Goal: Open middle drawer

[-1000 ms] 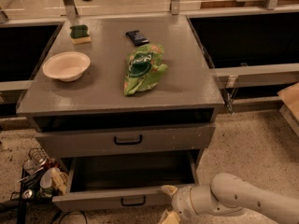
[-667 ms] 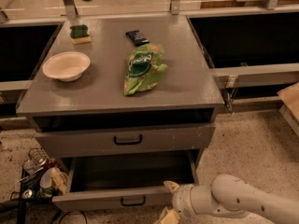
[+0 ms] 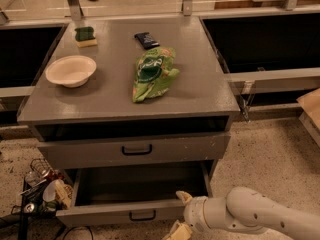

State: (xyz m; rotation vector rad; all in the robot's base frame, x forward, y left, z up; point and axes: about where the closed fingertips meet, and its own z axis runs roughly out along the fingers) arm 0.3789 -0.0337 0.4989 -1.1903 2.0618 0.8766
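The middle drawer point(image 3: 100, 215) is pulled out below the cabinet's upper drawer and shows a plain grey inside. Its small black loop handle point(image 3: 142, 215) sits mid-front. My gripper point(image 3: 180, 215) is at the right end of this drawer's front panel. One cream fingertip point(image 3: 183, 197) is above the panel's top edge. The other fingertip point(image 3: 176, 231) is below, in front of the panel. The fingers stand apart. My white arm point(image 3: 260, 216) reaches in from the lower right.
The upper drawer point(image 3: 135, 151) is nearly closed. The cabinet top point(image 3: 200, 84) holds a white bowl point(image 3: 71, 70), a green chip bag point(image 3: 152, 73), a dark packet point(image 3: 146, 40) and a sponge point(image 3: 85, 36). A wire rack of clutter point(image 3: 40, 186) stands on the floor at the left.
The gripper has shifted very slightly up and right at the drawer's right end. The drawer stays pulled out as before.
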